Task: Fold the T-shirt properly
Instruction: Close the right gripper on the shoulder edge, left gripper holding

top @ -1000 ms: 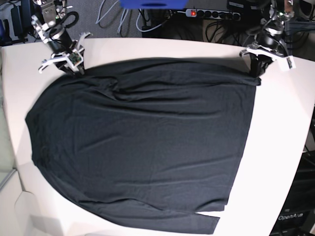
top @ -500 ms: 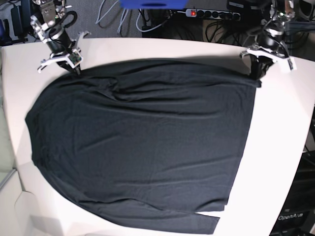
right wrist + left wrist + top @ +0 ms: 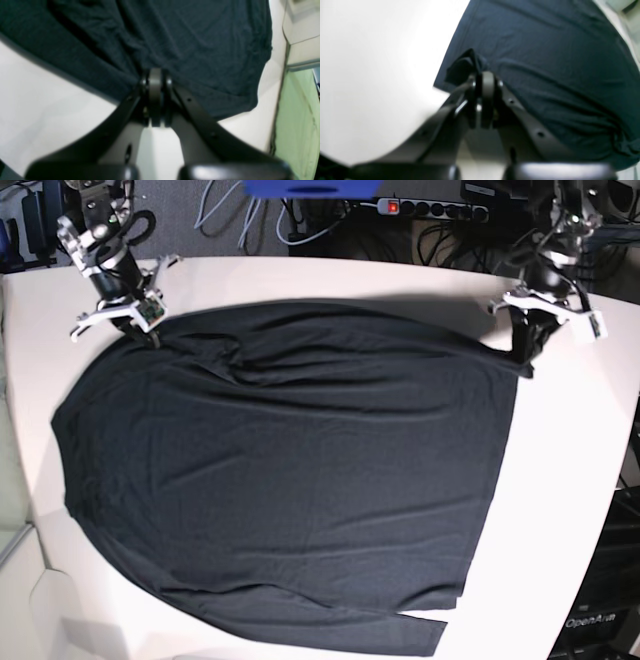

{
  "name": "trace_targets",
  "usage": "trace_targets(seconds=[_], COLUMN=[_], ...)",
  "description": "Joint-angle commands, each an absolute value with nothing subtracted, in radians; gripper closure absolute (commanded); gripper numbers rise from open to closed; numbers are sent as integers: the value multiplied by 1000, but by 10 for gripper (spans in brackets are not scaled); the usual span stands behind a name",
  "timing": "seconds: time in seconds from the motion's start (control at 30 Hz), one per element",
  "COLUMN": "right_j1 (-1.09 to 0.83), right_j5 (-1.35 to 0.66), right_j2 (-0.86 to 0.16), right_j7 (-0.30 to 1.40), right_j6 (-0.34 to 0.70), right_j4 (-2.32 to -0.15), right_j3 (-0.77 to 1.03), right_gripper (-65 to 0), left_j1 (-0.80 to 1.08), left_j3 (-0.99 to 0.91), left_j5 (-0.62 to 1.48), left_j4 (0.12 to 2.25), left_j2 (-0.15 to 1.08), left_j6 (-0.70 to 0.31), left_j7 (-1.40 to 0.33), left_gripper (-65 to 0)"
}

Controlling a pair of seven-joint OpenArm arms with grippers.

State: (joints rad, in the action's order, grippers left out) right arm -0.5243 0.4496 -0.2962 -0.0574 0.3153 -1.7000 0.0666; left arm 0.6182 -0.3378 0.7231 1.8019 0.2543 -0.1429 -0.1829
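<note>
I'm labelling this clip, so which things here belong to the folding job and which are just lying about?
Part of the job:
- shirt, spread flat on the table
- left hand, shut on the shirt's corner
- right hand, shut on the shirt's edge

Just lying about:
- power strip behind the table
- cables behind the table

From my remote seat, the large black long-sleeved T-shirt of thin soft fabric [image 3: 290,470] lies spread flat across the pale rounded table [image 3: 570,480]. My right gripper [image 3: 143,332] sits on its far corner at the base view's left, my left gripper [image 3: 524,352] on the far corner at that view's right. A black power strip [image 3: 430,208] lies behind the table.
</note>
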Motion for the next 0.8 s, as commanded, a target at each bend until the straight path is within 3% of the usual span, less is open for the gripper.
trace_targets(seconds=[0.0,0.37,0.47,0.77], right_j1=[-513,-602,-611,-607], right_j5=[447,479,590,602], right_j2=[-305,-306,-298,-294], right_j7=[-76,-77,-84,-87], right_j6=[311,311,312,312], right_j4=[-1721,-1719,-1707,-1685], right_j3=[73,65,65,65], right_gripper=[-3,-9,-40,-119], left_j1=[621,578,578,582], left_j3=[-346,-349,-349,-349], left_j5=[728,728,727,727], left_j4=[1814,1819,1819,1817], left_j2=[263,262,262,262], left_j6=[-150,-150,-150,-150], left_j7=[-160,-269,-271,-271], left_gripper=[0,0,0,0])
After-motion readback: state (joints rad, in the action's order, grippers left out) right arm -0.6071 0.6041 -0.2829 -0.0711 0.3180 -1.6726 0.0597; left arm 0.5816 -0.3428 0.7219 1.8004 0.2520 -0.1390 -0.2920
